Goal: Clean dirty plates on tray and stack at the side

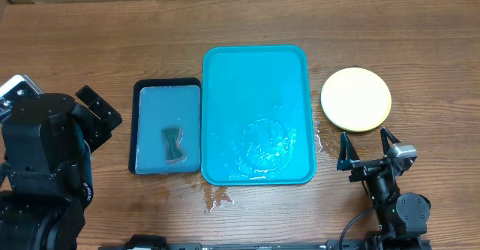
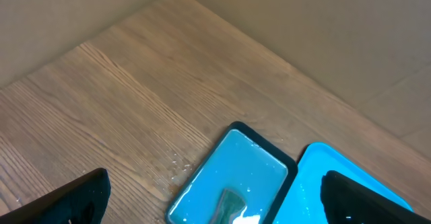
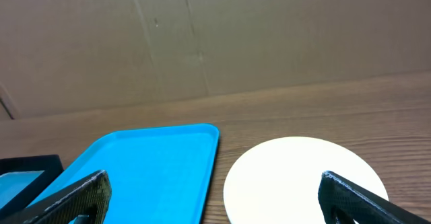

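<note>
One pile of plates (image 1: pixel 356 98) sits on the table (image 1: pixel 225 25), just right of the one wet tray (image 1: pixel 255 70). Pile count unclear. Left gripper (image 1: pixel 101 115) and right gripper (image 1: pixel 365 140): jaws apart.

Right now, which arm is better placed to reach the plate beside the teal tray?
Right. Its open claw hangs just short of the plate; the left claw is across the teal tray and the black-rimmed tray, far from it.
</note>
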Robot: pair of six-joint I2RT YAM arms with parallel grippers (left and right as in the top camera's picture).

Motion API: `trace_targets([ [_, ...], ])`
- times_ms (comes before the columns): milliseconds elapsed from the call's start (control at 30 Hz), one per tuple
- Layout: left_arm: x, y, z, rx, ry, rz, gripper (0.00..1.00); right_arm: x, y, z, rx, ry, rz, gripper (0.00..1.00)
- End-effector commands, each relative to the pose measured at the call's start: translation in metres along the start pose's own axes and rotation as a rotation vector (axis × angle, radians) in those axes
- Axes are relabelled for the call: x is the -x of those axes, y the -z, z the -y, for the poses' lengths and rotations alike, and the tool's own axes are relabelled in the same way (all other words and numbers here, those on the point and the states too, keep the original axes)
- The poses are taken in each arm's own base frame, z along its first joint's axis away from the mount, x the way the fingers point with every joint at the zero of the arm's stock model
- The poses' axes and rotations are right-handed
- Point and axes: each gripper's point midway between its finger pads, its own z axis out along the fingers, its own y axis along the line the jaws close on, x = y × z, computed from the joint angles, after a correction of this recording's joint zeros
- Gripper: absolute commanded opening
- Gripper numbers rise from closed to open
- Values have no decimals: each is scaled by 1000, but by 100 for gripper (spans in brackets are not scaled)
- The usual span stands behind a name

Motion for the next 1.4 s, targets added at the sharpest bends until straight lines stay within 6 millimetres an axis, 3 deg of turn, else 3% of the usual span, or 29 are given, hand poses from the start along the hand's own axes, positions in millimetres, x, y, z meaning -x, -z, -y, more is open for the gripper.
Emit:
trace_targets([
  [0, 7, 3, -3, 11, 0, 27, 100, -2, 0, 2, -10, 1, 4, 100],
  [467, 3, 4, -7, 26, -50, 11, 100, -2, 0, 2, -10, 1, 4, 100],
  [567, 11, 7, -13, 42, -47, 65, 100, -2, 0, 2, -10, 1, 4, 100],
  [633, 13, 10, 0, -53, -37, 95, 100, -2, 0, 2, -10, 1, 4, 100],
  [733, 10, 20, 38, -318, -163, 159, 100, -2, 0, 2, -10, 1, 4, 100],
  [833, -3, 33, 68, -569, -293, 276, 100, -2, 0, 2, -10, 1, 4, 100],
  [900, -14, 37, 73, -655, -327, 343, 100, -2, 0, 2, -10, 1, 4, 100],
  [1167, -76, 11, 47, -708, -323, 439, 100, -2, 0, 2, -10, 1, 4, 100],
  [1367, -115, -13, 39, -760, -310, 542, 100, -2, 0, 2, -10, 1, 4, 100],
])
